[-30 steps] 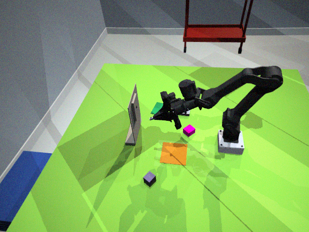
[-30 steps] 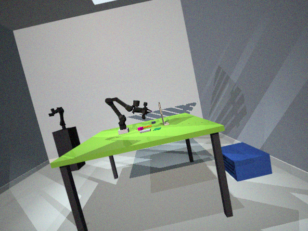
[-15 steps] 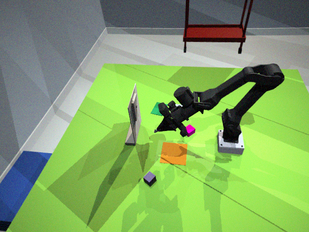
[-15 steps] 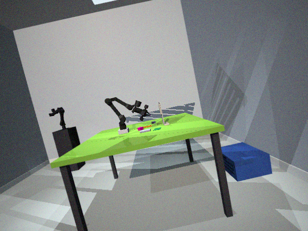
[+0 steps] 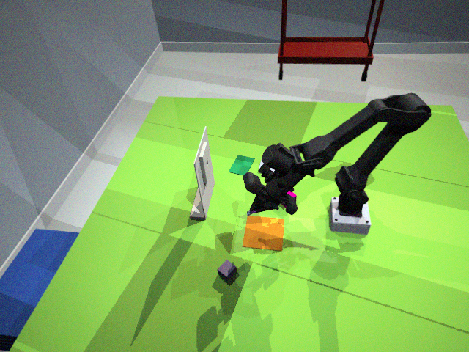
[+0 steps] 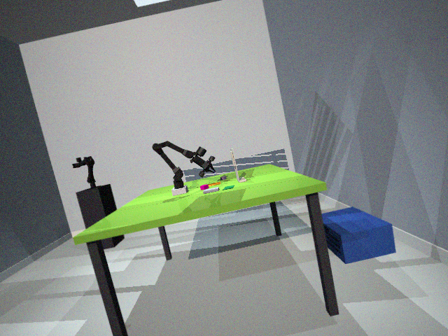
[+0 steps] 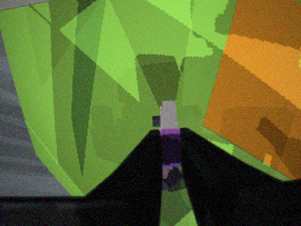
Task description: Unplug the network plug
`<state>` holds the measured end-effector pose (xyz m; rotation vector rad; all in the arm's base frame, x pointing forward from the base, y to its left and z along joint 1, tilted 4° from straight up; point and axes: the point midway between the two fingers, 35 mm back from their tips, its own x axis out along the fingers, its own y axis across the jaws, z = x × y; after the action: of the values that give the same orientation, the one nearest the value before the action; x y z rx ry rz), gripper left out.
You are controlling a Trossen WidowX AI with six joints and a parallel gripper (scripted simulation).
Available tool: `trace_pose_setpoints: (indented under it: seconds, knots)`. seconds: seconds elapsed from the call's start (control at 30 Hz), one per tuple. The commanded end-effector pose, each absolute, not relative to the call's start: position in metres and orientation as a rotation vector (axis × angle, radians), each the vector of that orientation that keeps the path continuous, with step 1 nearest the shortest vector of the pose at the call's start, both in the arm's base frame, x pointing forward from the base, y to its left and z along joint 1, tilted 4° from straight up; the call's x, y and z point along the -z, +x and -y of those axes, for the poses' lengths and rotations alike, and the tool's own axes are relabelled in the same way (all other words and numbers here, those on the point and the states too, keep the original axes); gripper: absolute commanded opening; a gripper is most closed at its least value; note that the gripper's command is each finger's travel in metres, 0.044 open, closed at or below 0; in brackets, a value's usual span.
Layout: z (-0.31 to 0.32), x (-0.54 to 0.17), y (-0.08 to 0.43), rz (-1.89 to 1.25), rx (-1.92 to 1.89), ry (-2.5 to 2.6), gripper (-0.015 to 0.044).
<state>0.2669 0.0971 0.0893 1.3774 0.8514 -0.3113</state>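
Note:
My gripper (image 5: 253, 211) (image 6: 213, 171) (image 7: 168, 137) is shut on the plug (image 7: 168, 114), a narrow grey and purple piece pointing ahead between the fingertips. A small dark piece shows at its left side. The plug is out of the socket and held above the table, fingers tilted downward. In the top view its tip is just beyond the upper left corner of the flat orange square (image 5: 263, 238) (image 6: 214, 184) (image 7: 254, 80). The upright white panel (image 5: 209, 189) (image 6: 234, 164) stands apart from the gripper, its socket opening (image 5: 207, 163) empty. The tab's state is too small to tell.
A flat green patch (image 5: 241, 164) (image 6: 228, 187) lies near the panel. A purple cube (image 5: 227, 268) (image 6: 223, 178), a magenta block (image 5: 291, 194) (image 6: 204, 187) and a pale bar (image 6: 211, 190) are on the table. A red cart (image 5: 325, 50) and blue box (image 6: 358, 231) stand off the table.

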Motion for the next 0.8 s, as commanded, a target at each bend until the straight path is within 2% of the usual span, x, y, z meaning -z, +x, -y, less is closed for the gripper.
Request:
trace_pose_setpoints:
  seconds: [0.0,0.23,0.77]
  knots:
    - [-0.101,-0.085,0.256,-0.882,0.357,1.317,0.0000]
    - [-0.104,-0.077,0.239,-0.927,0.417,1.217,0.0000]
    - [-0.104,-0.060,0.242,-0.928,0.418,1.214,0.0000]
